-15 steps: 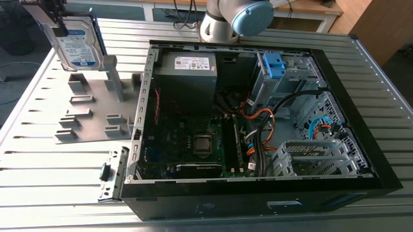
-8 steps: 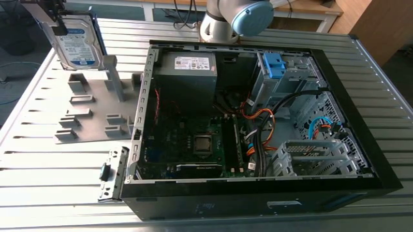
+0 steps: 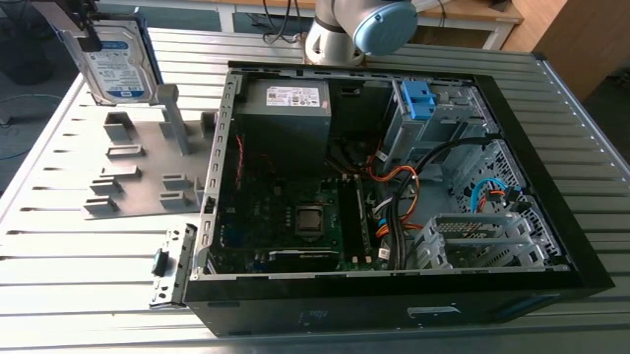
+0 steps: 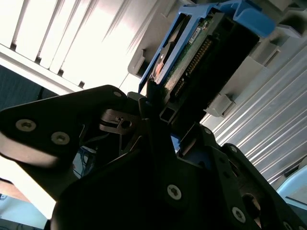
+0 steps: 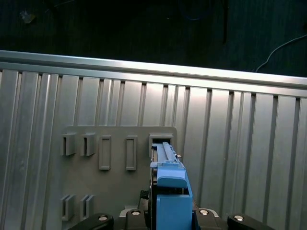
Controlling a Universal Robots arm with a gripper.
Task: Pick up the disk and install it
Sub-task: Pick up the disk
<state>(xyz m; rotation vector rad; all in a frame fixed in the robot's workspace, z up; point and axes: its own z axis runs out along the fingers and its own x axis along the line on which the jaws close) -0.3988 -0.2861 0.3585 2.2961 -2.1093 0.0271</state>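
Observation:
The disk [image 3: 118, 63], silver-grey with a blue-and-white label and a blue bracket, hangs upright above the grey holder plate [image 3: 138, 162] at the exterior view's far left. My gripper [image 3: 84, 29] is shut on its upper end. In the second wrist view the black fingers [image 4: 153, 103] clamp the disk [image 4: 201, 52] at its connector end, with the gripper [image 4: 168, 115] closed around it. The first wrist view looks along the disk's edge [image 5: 170, 191] down at the holder plate [image 5: 120, 182]; the gripper [image 5: 168, 215] sits around the blue bracket.
An open black computer case [image 3: 551, 243] lies on the ribbed metal table [image 3: 88, 251]. Inside are a grey power supply [image 3: 285, 110], a silver drive cage with a blue latch [image 3: 418, 99], a motherboard [image 3: 295, 221] and loose cables [image 3: 394, 192]. The arm's base [image 3: 344, 33] stands behind the case.

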